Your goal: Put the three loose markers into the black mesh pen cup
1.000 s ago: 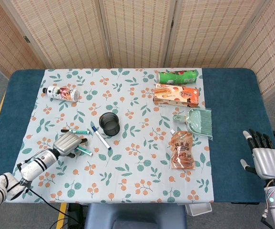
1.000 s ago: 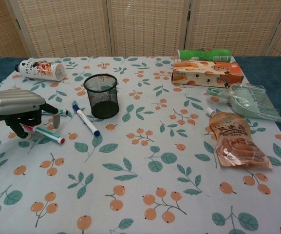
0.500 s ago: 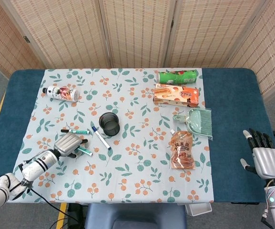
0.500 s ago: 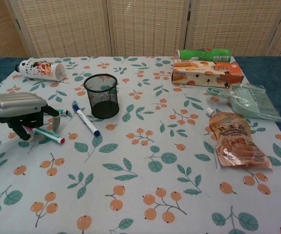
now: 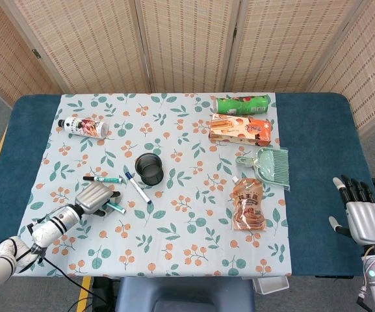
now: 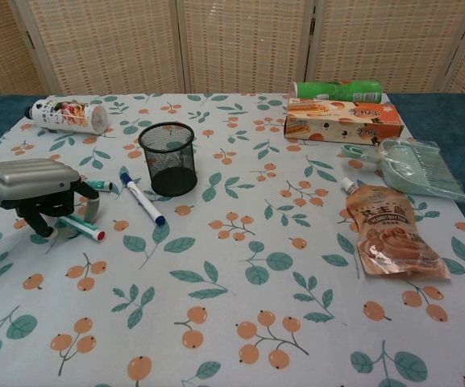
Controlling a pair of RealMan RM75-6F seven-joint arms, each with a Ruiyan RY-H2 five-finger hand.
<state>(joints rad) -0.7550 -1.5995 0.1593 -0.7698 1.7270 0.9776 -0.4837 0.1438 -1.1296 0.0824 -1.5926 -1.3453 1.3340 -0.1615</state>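
The black mesh pen cup point(image 5: 149, 168) point(image 6: 168, 157) stands upright left of the table's middle. A blue-capped marker point(image 5: 137, 187) point(image 6: 142, 198) lies just in front of it. To its left lies a green marker point(image 5: 103, 179) point(image 6: 99, 185). A red-tipped marker point(image 5: 114, 207) point(image 6: 80, 228) lies on the cloth under my left hand point(image 5: 95, 198) point(image 6: 35, 187). The hand's fingers point(image 6: 92, 208) hang down on either side of this marker with space between them, and the marker rests flat. My right hand point(image 5: 364, 220) hovers off the table's right edge, fingers spread, holding nothing.
A white bottle point(image 5: 83, 127) lies at the back left. On the right are a green can point(image 5: 242, 104), an orange box point(image 5: 240, 129), a green dustpan point(image 5: 268, 162) and a brown pouch point(image 5: 247, 205). The floral cloth point(image 5: 187, 221) covers the table.
My left hand has crept a little to the right and lower over the red-tipped marker, which has stayed put. The right hand has stayed at about the same height.
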